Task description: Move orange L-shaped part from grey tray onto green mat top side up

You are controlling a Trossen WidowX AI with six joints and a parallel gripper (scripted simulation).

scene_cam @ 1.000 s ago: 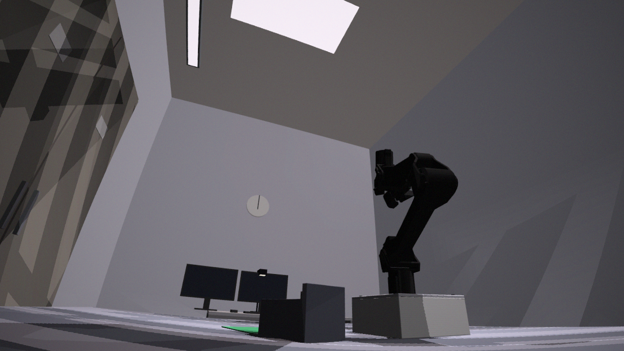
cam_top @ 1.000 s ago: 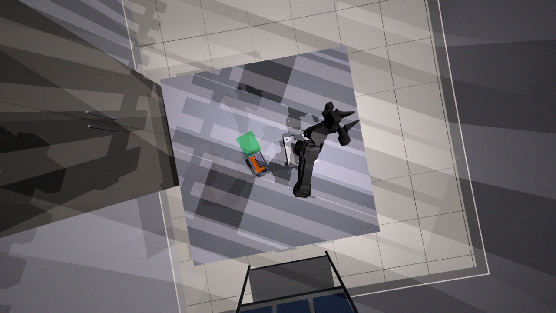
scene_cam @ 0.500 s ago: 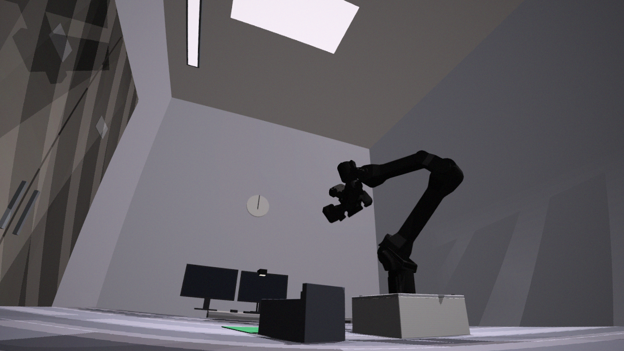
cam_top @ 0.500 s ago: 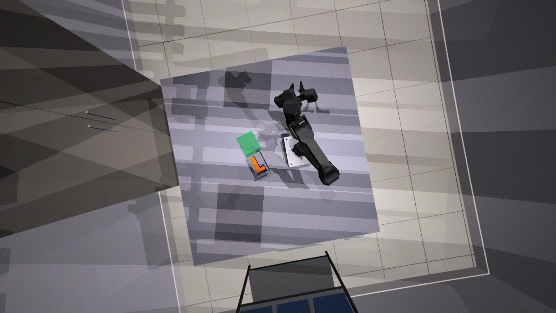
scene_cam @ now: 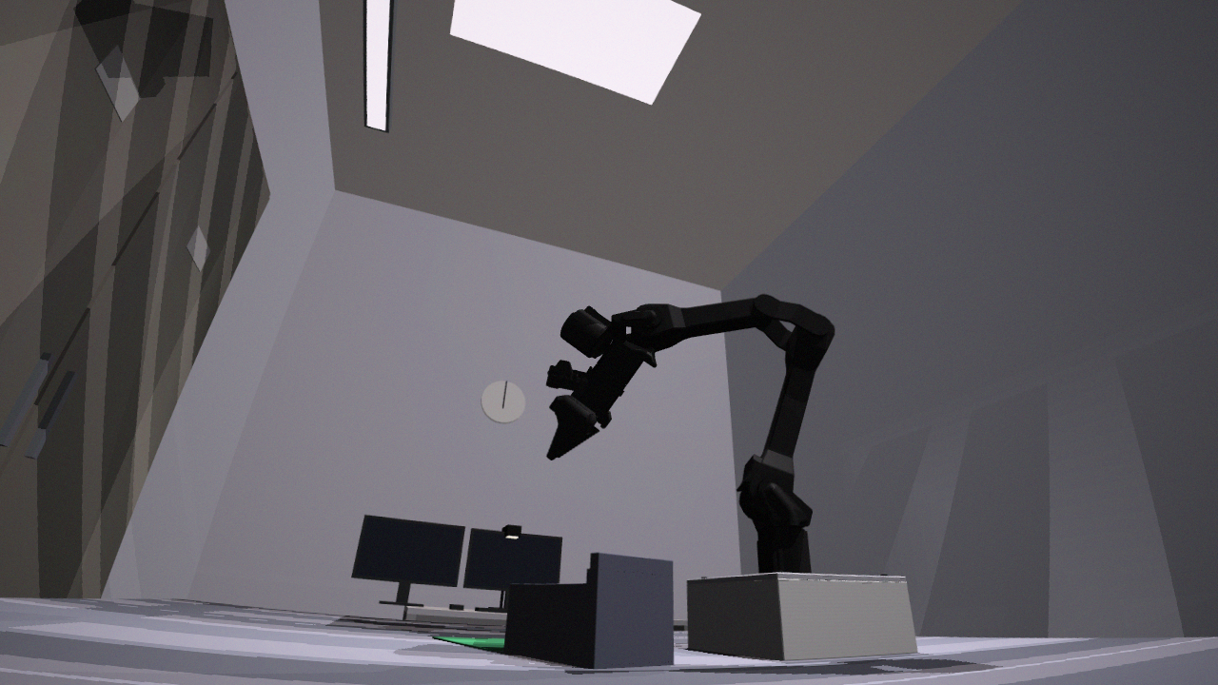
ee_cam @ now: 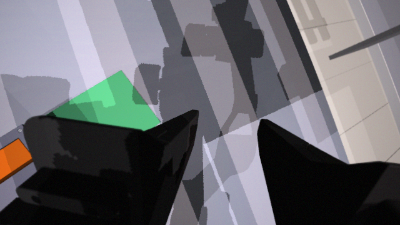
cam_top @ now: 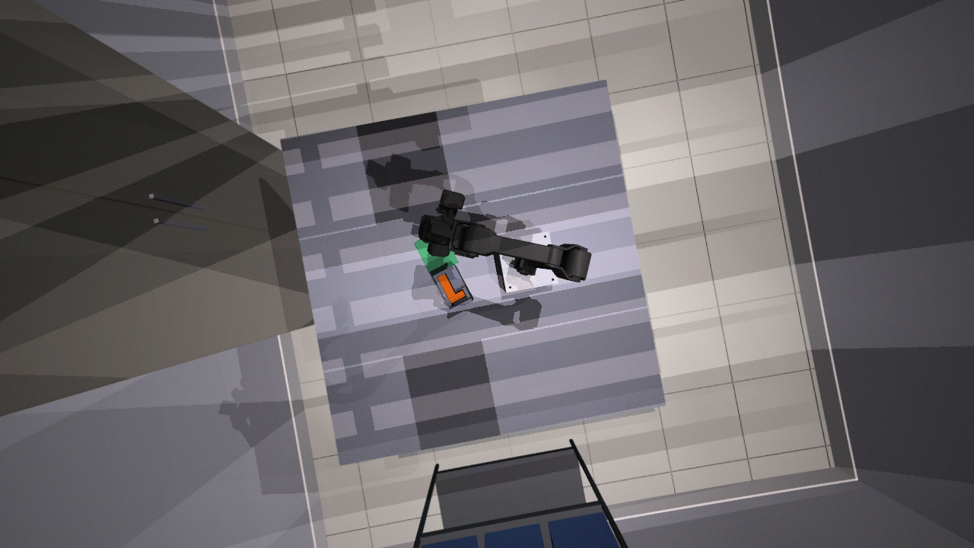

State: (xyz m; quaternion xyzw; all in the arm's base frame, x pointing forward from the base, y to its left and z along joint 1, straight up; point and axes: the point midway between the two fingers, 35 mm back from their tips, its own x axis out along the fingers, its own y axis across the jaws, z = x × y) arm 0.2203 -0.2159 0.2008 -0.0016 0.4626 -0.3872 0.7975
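Observation:
The orange L-shaped part point(cam_top: 447, 287) point(ee_cam: 12, 156) lies in the grey tray point(scene_cam: 630, 613) point(ee_cam: 12, 134). Its foot is at the end away from the mat. In the exterior view the tray walls hide it. The green mat point(cam_top: 428, 255) point(scene_cam: 468, 640) point(ee_cam: 125, 103) lies flat against one end of the tray, partly covered by the arm in the top view. My gripper point(scene_cam: 553, 454) point(ee_cam: 228, 121) is partly open, with nothing between its fingers. It hangs high above the table, pointing obliquely down, beyond the mat from the part. In the top view the arm hides the fingertips.
The arm stands on a pale box-shaped base point(cam_top: 510, 282) point(scene_cam: 732, 617) beside the tray. The tray has a tall wall block at one end, higher than the rest. Two monitors point(scene_cam: 408, 551) point(scene_cam: 515, 558) stand far behind, away from the arm.

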